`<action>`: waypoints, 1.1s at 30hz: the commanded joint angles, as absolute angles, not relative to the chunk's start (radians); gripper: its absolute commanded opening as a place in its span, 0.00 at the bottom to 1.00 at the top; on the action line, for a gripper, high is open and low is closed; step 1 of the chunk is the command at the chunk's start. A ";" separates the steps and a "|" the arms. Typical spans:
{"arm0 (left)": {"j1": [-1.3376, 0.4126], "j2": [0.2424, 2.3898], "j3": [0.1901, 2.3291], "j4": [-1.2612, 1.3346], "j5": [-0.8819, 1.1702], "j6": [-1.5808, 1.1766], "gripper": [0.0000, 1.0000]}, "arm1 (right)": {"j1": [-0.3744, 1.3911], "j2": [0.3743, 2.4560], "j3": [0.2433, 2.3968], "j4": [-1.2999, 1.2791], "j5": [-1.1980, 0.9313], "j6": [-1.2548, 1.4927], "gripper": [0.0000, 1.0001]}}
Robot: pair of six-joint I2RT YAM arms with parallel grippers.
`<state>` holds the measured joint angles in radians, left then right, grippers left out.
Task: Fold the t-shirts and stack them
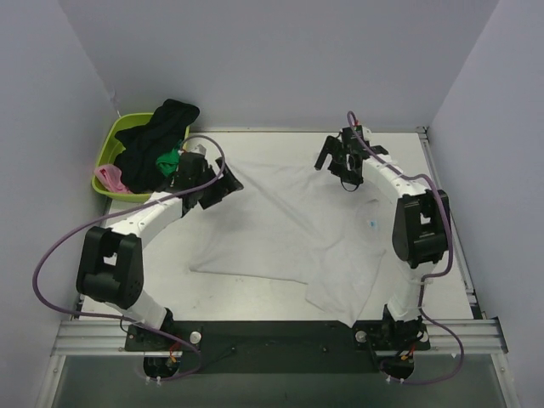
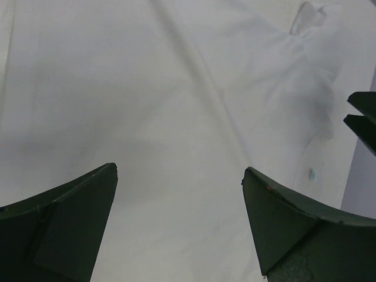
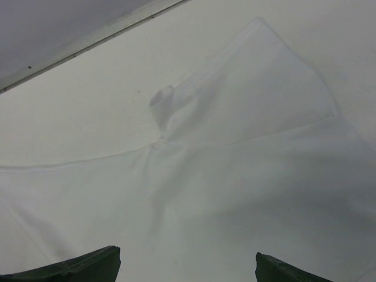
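one white t-shirt (image 1: 289, 229) on the bench (image 1: 246, 299) — one basket (image 1: 109, 140) of others
it lies flat but creased; black (image 1: 157, 136), green (image 1: 171, 160), pink (image 1: 109, 178) bundled; left pincer (image 1: 223, 183) and right pincer (image 1: 336, 157) both spread — empty.

Setting: a robotics laboratory test cell, not a domestic room.

Indicators:
- A white table (image 1: 246, 297) fills the centre of the frame. Plain grey panel walls (image 1: 280, 59) enclose it on the left, top and right.
- An aluminium extrusion rail (image 1: 93, 337) runs along the bottom edge and carries a black mounting plate (image 1: 280, 336).
- The left arm (image 1: 144, 221) and right arm (image 1: 416, 221) are bolted to this plate.
- Purple cables (image 1: 35, 276) loop exposed from the bases towards the wrists.
- A lime green basket (image 1: 106, 149) of garments sits at upper left, by the table corner.
- A white t-shirt (image 1: 297, 221) lies spread on the table.
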<state>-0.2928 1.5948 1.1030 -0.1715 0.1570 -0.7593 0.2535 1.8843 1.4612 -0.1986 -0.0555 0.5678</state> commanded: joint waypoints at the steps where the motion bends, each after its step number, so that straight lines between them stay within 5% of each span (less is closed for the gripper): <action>1: -0.295 1.510 0.967 -0.068 0.135 -0.788 0.98 | 0.242 1.971 1.560 -0.250 -0.118 0.591 1.00; 33: -0.324 1.529 0.772 0.003 0.008 -0.825 0.98 | 0.149 2.450 2.003 -0.350 -0.244 0.643 1.00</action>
